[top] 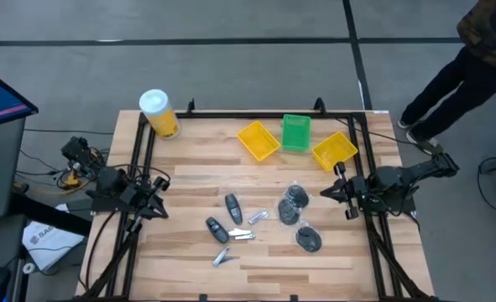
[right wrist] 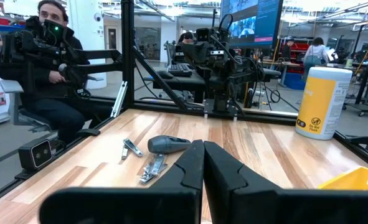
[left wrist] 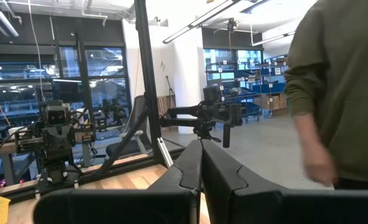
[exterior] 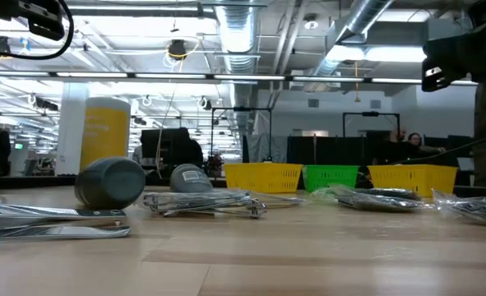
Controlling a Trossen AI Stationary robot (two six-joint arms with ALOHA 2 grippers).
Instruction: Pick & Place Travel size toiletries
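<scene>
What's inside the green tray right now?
From above, the green tray shows only its own floor, with no toiletry in it. In the low view its wall hides the inside.

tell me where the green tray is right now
In the high view the green tray sits at the table's far edge, between the two yellow trays, right of centre and beyond the scattered toiletries.

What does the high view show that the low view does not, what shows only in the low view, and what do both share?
Only the high view shows the left gripper's shut fingers, parked at the table's side. Only the low view shows the room behind, with ceiling ducts. Both share the yellow canister, the green tray and the silver clippers.
</scene>
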